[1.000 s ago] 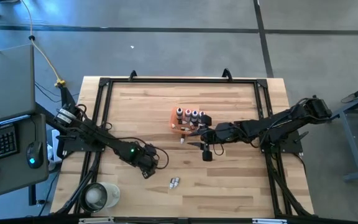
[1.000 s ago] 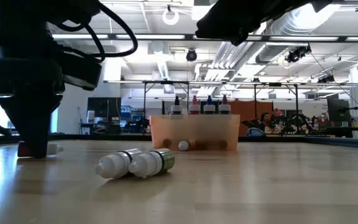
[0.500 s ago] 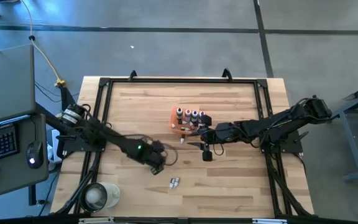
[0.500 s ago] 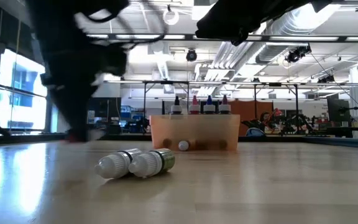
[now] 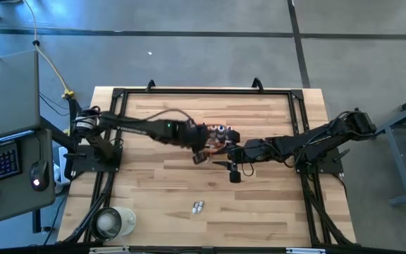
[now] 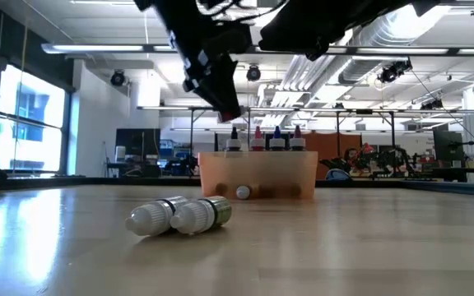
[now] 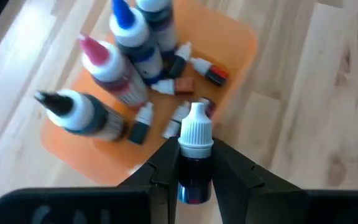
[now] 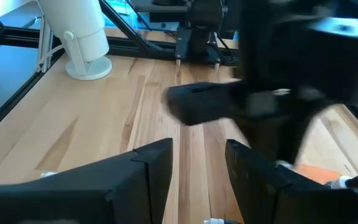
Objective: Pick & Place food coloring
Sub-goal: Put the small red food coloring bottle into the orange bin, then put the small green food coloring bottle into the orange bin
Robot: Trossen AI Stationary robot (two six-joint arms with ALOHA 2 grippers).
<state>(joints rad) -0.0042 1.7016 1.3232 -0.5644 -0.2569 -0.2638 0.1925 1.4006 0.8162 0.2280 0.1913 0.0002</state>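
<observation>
Your wooden table (image 5: 154, 162) sits in a dark frame on a grey floor, with a desk and keyboard off its left edge; the low view looks past it into a lit workshop.

Left gripper (image 7: 194, 171): over the table's middle, at the near-left edge of the orange tray (image 7: 235, 46). Its fingers (image 7: 161, 167) are clamped on a small dropper bottle (image 7: 194, 146), dark body, white pointed cap up. From low it hangs above the tray (image 6: 257, 177), clear of the tabletop.

In the tray: several upright bottles, one with a blue tip (image 7: 123, 15), one pink (image 7: 95, 50), one dark (image 7: 58, 102). Smaller bottles lie loose on the tray floor beside them.

Right gripper (image 5: 225, 156): just right of the tray, high over the table. Its fingers (image 8: 148, 162) stand apart with nothing between them.

Two more bottles (image 5: 198, 207) lie side by side near the front of the table, touching, white caps pointing left in the low view (image 6: 179, 216).

White cup (image 5: 110, 222) stands at the near-left corner.
</observation>
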